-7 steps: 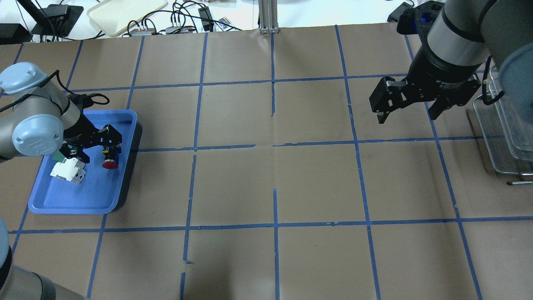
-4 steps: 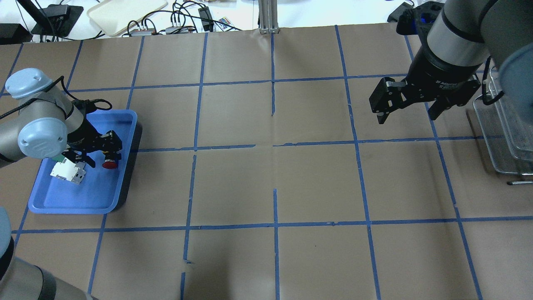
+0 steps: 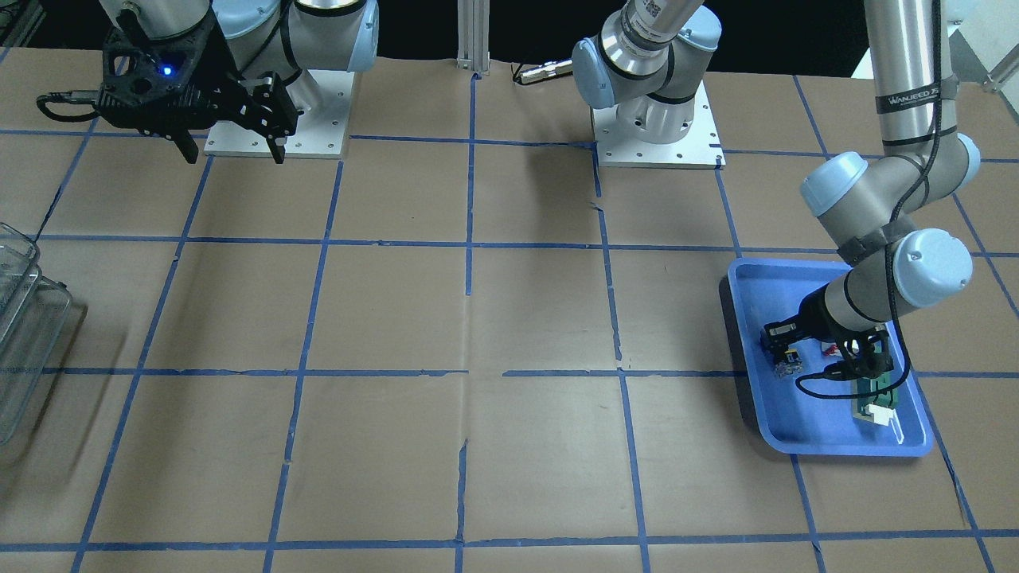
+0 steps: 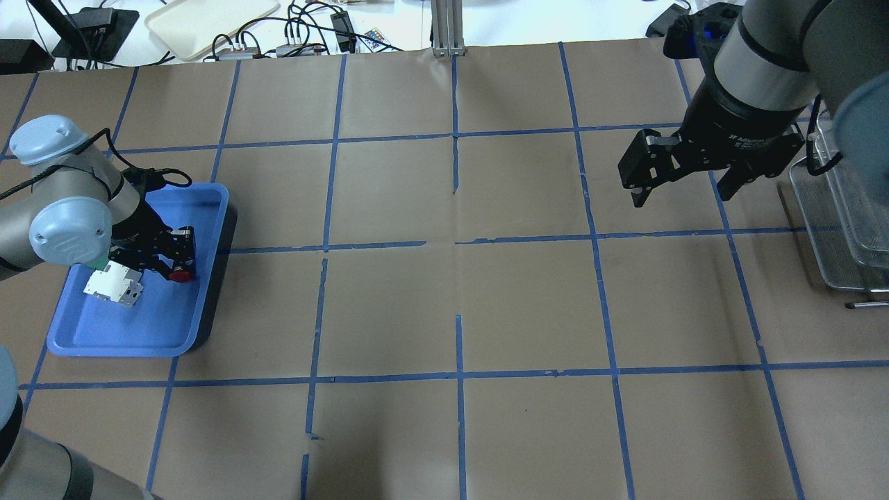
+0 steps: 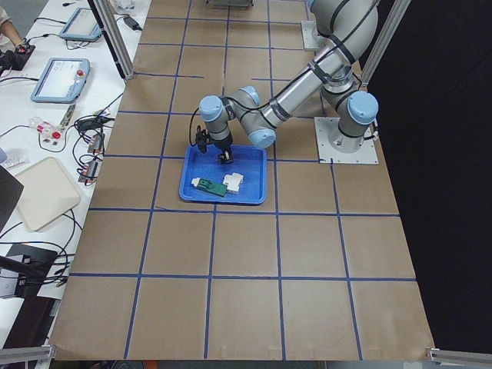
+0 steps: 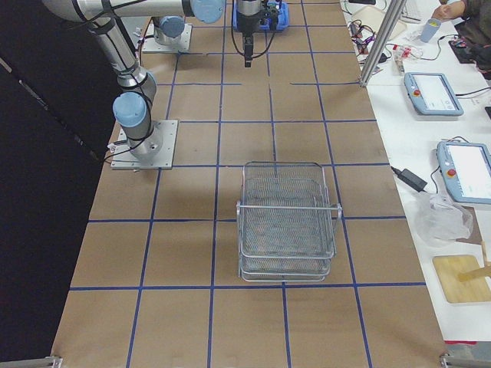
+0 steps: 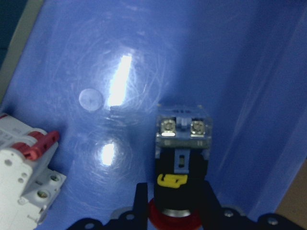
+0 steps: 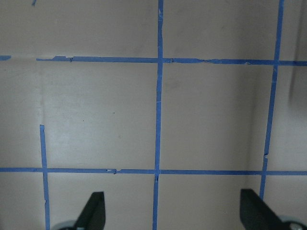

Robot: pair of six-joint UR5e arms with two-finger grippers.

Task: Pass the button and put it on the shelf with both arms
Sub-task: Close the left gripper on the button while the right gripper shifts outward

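Observation:
The button (image 4: 183, 276) lies in the blue tray (image 4: 125, 333) with its red cap toward the robot. In the left wrist view the button (image 7: 182, 143) shows its clear bluish block, yellow mark and black collar. My left gripper (image 4: 177, 266) is down in the tray with its fingers (image 7: 141, 201) closed against the button's collar. The front-facing view shows the button's clear end (image 3: 787, 366) below that gripper (image 3: 784, 346). My right gripper (image 4: 680, 194) hangs open and empty above the table at the far right, and its wrist view (image 8: 175, 213) shows only bare table. The shelf (image 6: 288, 222) stands at the right end.
A white-and-red breaker block (image 4: 114, 286) lies in the tray just left of the button, also in the left wrist view (image 7: 24, 172). A flat green part with a white end (image 3: 876, 398) lies beside it. The shelf (image 4: 837, 229) reaches the overhead view's right edge.
My left gripper has moved slightly toward the button and its fingers have closed in around it. The button stays in the tray. The right arm has hardly moved.

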